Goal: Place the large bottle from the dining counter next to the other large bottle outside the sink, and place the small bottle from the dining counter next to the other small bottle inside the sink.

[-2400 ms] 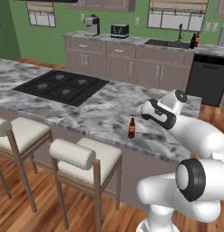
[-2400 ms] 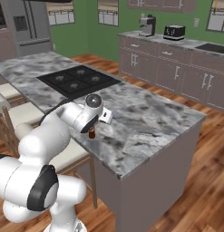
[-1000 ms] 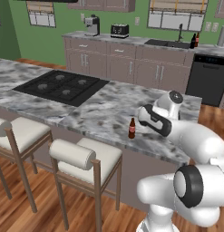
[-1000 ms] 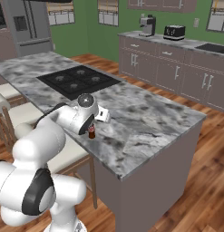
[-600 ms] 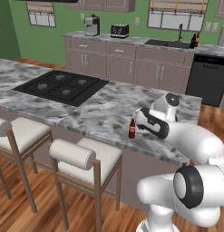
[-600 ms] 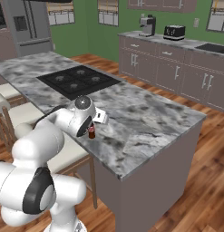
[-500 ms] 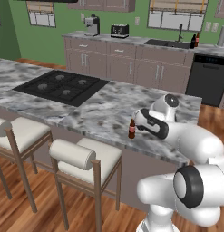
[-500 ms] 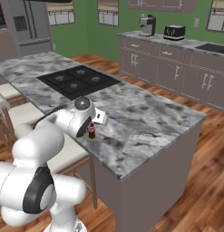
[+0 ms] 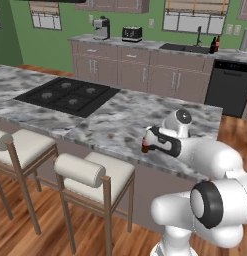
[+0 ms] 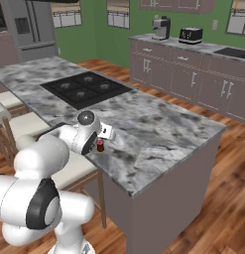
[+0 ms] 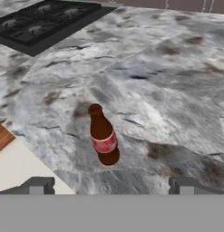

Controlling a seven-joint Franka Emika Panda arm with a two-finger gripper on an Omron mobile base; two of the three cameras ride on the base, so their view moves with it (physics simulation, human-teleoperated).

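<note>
The marble dining counter (image 11: 177,90) spreads out ahead of and beneath the gripper (image 11: 109,186), with one black gas cooktop (image 11: 45,20) well beyond it at the far left. Three cushioned stools (image 9: 90,172) stand off the counter's near edge. One brown bottle with a red label (image 11: 103,136) stands upright just ahead of the gripper, centred between its fingers and near the counter edge; whether it is the large or the small one cannot be told. The jaws are spread wide and hold nothing. This looks like the approach for the first pickup: next, advance until the fingers flank the bottle's body, then close.
</note>
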